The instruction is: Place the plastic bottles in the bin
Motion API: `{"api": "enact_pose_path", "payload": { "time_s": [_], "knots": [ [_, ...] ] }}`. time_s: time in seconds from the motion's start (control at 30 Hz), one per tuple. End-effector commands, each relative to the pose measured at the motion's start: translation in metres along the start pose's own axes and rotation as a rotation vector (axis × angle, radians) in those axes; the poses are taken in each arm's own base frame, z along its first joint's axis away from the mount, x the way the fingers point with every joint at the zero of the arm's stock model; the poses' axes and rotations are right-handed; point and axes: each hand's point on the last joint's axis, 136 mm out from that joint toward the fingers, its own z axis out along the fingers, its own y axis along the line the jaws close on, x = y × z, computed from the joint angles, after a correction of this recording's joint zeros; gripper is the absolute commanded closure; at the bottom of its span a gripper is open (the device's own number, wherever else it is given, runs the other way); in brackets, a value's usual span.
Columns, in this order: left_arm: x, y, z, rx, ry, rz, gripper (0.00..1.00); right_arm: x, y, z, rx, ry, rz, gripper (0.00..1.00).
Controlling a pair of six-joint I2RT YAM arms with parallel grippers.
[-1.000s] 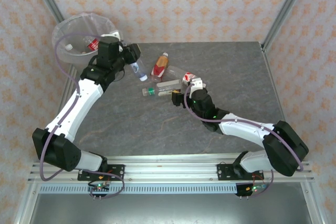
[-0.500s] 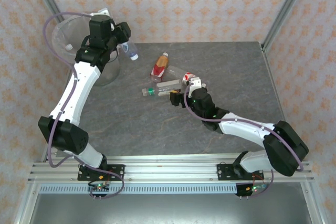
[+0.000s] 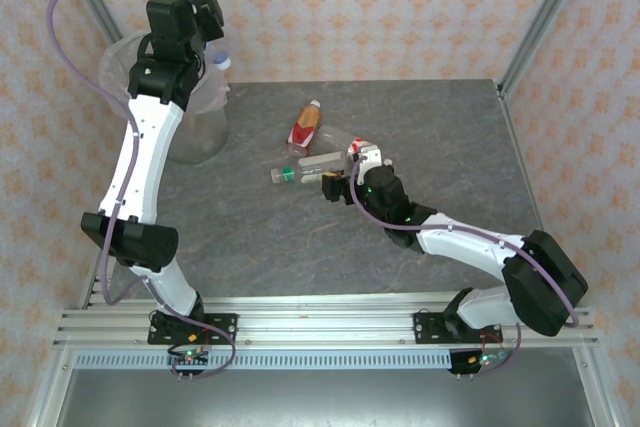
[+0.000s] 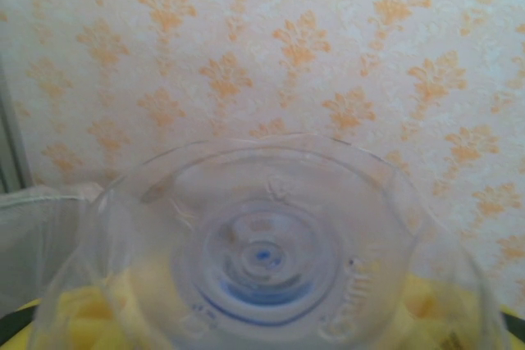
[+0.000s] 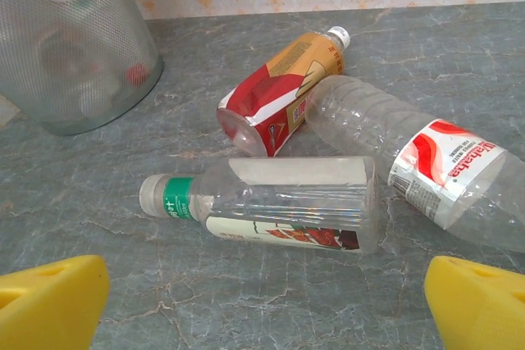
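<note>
My left gripper (image 3: 208, 32) is raised above the bin (image 3: 195, 132), shut on a clear plastic bottle (image 3: 219, 57) whose white cap points down beside the rim. In the left wrist view that bottle (image 4: 267, 260) is seen base-on between the yellow pads (image 4: 90, 317). Three bottles lie on the table: a brown-and-red labelled one (image 3: 305, 127), a green-banded one (image 3: 303, 170) and a red-and-white labelled one (image 3: 358, 148). My right gripper (image 3: 331, 189) is open, low, just short of the green-banded bottle (image 5: 279, 202), with its fingertips (image 5: 49, 301) wide apart.
The bin (image 5: 74, 55) stands at the table's far left corner and holds several bottles. In the right wrist view the brown-and-red bottle (image 5: 279, 92) and the red-and-white one (image 5: 418, 157) lie touching behind the green-banded one. Patterned walls and metal posts close in the back.
My left arm has lifted and swung back-left, carrying the clear bottle from mid-air beside the bin to above its rim. The right arm has stayed still.
</note>
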Motion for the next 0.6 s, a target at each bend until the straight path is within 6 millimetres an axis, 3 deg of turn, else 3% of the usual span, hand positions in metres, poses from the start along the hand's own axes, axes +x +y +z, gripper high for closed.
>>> {"api": "enact_pose_path", "payload": {
  "time_s": [0.0,0.2,0.57],
  "knots": [
    [-0.009,0.028,0.01,-0.107,-0.018,0.055,0.5,-0.012,0.003,-0.002,0.007,-0.026,0.009,0.01],
    [-0.008,0.057,0.031,-0.15,0.012,0.043,0.49,-0.011,-0.004,-0.007,0.032,-0.039,0.016,0.01],
    [0.008,0.133,0.049,-0.316,0.079,0.027,0.49,-0.012,-0.01,-0.007,0.069,-0.044,0.003,0.01]
  ]
}}
